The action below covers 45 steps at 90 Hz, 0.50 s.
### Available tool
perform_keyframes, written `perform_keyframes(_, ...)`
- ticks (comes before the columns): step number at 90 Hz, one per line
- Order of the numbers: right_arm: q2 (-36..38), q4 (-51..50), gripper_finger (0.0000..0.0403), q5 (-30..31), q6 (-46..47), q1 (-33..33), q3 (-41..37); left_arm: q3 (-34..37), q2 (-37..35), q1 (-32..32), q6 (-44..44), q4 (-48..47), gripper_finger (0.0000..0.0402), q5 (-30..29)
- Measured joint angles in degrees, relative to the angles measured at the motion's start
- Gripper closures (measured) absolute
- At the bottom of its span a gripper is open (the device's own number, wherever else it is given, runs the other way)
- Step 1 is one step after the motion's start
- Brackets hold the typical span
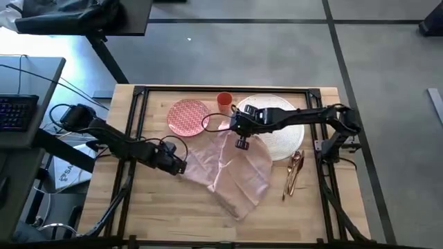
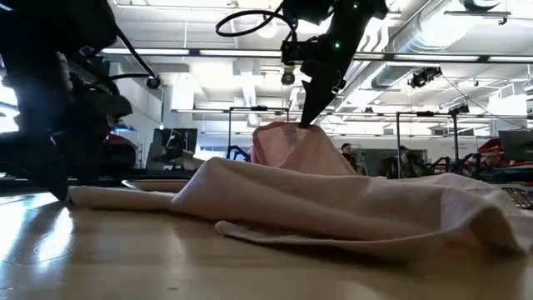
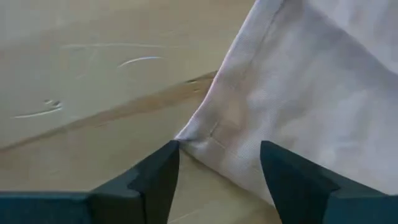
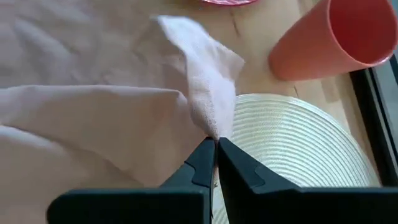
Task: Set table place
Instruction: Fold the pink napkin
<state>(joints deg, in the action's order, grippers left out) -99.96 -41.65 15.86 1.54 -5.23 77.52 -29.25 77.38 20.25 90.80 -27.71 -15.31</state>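
Note:
A beige napkin (image 1: 232, 169) lies crumpled on the table (image 1: 152, 214), its far edge over the white woven placemat (image 1: 280, 131). My right gripper (image 1: 241, 143) is shut on a fold near the napkin's far side, raised into a peak (image 2: 287, 142). My left gripper (image 1: 181, 166) is low and open at the napkin's left corner (image 3: 205, 134), which lies on the wood between its fingers. The red-patterned plate (image 1: 188, 116) and orange cup (image 1: 224, 101) stand at the far side. Copper cutlery (image 1: 294, 171) lies to the right. My right gripper pinches a bunched fold of the napkin (image 4: 214, 127) between its two fingertips, coming from above and pointing down. That part is lifted into a peak. The rest drapes slack down to the table and the placemat's edge. My left gripper's finger (image 3: 166, 158) stands right at the corner's tip; I cannot tell whether it touches.
The cup (image 4: 323, 37) and the placemat (image 4: 292, 143) are close behind my right gripper. A black metal frame (image 1: 208, 90) runs along the table's edges. Bare wood shows at the near left. A grey desk with a keyboard (image 1: 14, 111) stands off the table's left.

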Motion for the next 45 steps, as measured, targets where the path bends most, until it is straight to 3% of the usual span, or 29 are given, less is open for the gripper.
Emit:
perform_keyframes(17,-0.04,-1.8,0.0403,-1.54,1.63,0.57,0.0,0.59,0.61,0.63,0.8,0.61,0.0252,-2.81)
perform_keyframes(36,0.33,-2.91,0.0403,-3.1,5.44,1.95,0.0,0.86,1.42,0.83,-0.22,1.54,0.0382,-4.9)
perform_keyframes(45,1.92,-3.62,0.0403,-4.59,7.29,3.0,0.0,-0.1,1.24,0.96,-0.73,1.33,0.0394,-5.87)
